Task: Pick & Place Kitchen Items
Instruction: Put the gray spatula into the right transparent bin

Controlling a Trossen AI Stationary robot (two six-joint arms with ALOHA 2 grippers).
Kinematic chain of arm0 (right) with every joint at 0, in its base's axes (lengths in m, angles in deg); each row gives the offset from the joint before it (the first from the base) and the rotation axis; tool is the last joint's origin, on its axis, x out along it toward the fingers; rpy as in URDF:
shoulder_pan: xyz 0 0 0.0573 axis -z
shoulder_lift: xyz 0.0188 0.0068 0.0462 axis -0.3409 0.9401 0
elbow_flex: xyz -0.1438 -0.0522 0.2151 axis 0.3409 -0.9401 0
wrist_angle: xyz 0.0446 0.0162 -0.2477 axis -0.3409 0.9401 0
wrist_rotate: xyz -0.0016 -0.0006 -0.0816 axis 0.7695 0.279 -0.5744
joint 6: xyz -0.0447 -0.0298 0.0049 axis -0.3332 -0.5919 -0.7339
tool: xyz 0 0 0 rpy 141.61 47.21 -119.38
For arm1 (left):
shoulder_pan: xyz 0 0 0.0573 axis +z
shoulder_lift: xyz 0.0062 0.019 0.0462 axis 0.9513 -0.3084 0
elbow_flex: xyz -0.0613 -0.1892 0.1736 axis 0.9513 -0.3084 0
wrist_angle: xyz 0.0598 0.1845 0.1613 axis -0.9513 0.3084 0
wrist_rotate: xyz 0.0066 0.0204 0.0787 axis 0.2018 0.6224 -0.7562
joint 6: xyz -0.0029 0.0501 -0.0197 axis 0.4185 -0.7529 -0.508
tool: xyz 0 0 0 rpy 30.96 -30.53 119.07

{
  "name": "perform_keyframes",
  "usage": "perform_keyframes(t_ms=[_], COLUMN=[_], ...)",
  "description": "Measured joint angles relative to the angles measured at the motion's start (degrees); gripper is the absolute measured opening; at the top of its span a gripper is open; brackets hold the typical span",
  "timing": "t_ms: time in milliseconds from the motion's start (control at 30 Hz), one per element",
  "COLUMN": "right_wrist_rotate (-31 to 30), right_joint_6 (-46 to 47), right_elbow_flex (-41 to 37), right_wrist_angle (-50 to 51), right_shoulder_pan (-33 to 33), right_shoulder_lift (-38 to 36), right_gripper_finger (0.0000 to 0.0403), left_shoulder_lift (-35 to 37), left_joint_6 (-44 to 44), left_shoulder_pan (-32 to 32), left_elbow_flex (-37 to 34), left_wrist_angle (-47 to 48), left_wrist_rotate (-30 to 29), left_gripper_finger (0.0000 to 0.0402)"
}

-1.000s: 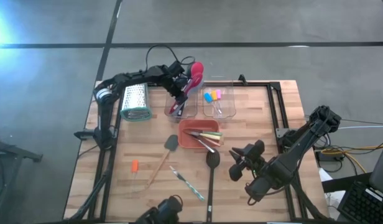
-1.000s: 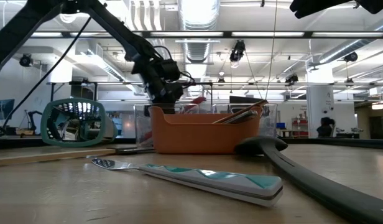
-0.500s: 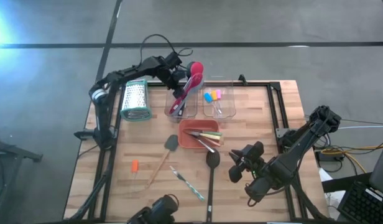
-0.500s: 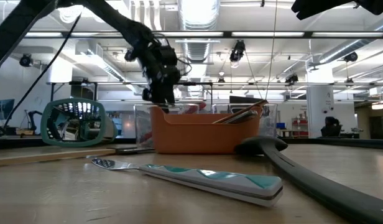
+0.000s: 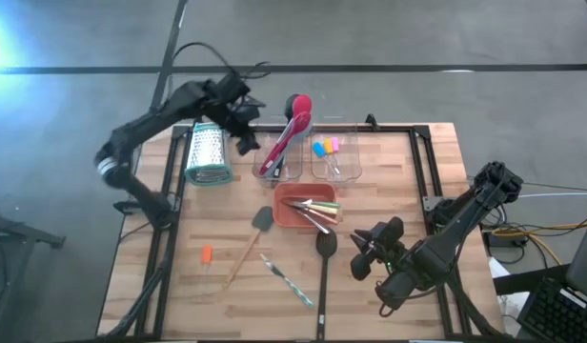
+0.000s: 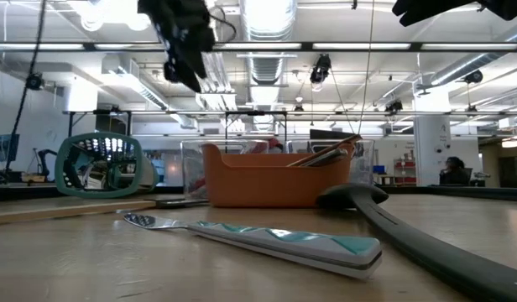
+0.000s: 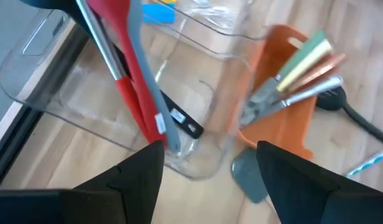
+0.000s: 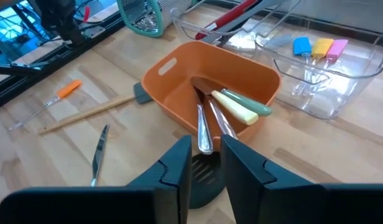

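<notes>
The bottom of the black spoon (image 5: 324,276) runs off the picture's edge at the bench's (image 5: 389,229) near edge. The left wrist view is blurry. The small colored pieces (image 5: 326,147) are brushes.

Open lab hall, exposed ceiling ducts (image 6: 271,63)

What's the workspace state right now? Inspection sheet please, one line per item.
Surface: wooden table.
Job's things: red spoons in the left clear tub; small coloured pieces in the right clear tub; handled tools in the orange tray; black ladle, spatula, patterned knife and orange brush loose.
Clutter: box grater.
Grippers: left tool open, empty, raised beside the left tub; right tool empty, near the ladle.
Cables: loop over the left arm; bundle past the right edge.
Surroundings: grey floor; a person far behind.
</notes>
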Motion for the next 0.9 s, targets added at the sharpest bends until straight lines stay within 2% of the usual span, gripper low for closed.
perform_keyframes(t_ms=[233, 400, 500, 600, 700, 900], right_wrist_rotate=[-0.2, -1.3, -1.4, -2.2, -2.9, -3.0], right_joint_6=[-3.6, -6.0, -7.8, -8.9, -10.8, -13.0], right_elbow_flex=[-0.1, -0.1, -0.1, -0.1, -0.1, 0.0], right_wrist_angle=[-0.1, 0.0, 0.0, 0.0, 0.1, 0.0], right_shoulder_pan=[0.1, 0.3, 0.7, 1.3, 2.1, 4.0], right_shoulder_lift=[0.0, 0.0, 0.0, 0.0, 0.0, 0.0], right_gripper_finger=[0.0063, 0.0059, 0.006, 0.0063, 0.0066, 0.0073], left_shoulder_lift=[17.0, 26.8, 31.5, 34.8, 36.3, 35.6], left_joint_6=[3.2, 9.2, 15.2, 21.5, 27.5, 37.2], left_shoulder_pan=[-7.6, -12.9, -16.4, -20.3, -24.6, -33.7], left_elbow_flex=[-15.3, -24.1, -29.0, -33.7, -38.0, -45.4], left_wrist_angle=[-6.3, -8.3, -9.0, -9.0, -9.4, -14.0], left_wrist_rotate=[-4.5, -5.4, -9.4, -14.2, -16.4, -20.0], left_gripper_finger=[0.0261, 0.0259, 0.0259, 0.0259, 0.0259, 0.0259])
